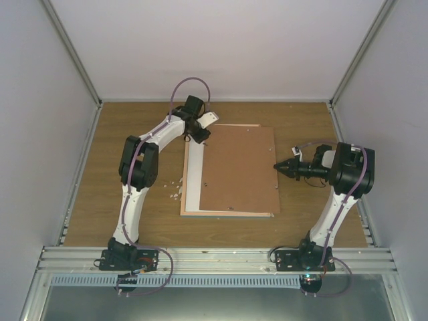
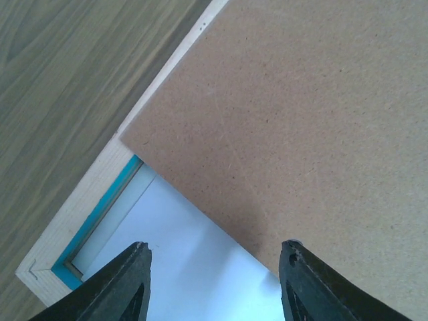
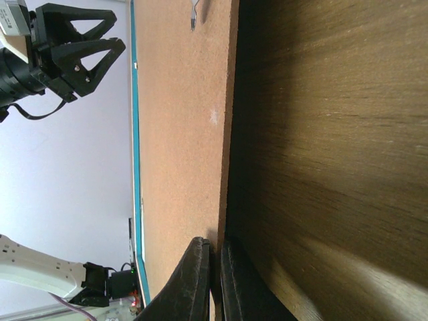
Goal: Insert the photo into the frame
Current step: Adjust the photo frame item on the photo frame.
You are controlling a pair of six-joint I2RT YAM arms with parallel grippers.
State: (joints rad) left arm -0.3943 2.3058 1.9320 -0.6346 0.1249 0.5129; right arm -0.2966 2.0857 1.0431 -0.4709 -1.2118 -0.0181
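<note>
Teal on the frame (image 2: pixel 73 221) shows in the wrist and top views.

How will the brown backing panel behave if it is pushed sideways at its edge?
The backing panel probably stays stiff: it lies flat with straight edges. It likely slides easily, resting loose and offset on the frame. Being thin, it seems light.

Backing board (image 1: pixel 237 170) hides most of frame (image 2: pixel 73 221). White sheet (image 2: pixel 200 267) at board's left edge runs under board; printed face unseen. Specks (image 1: pixel 173 194) left of board too small to identify.
</note>
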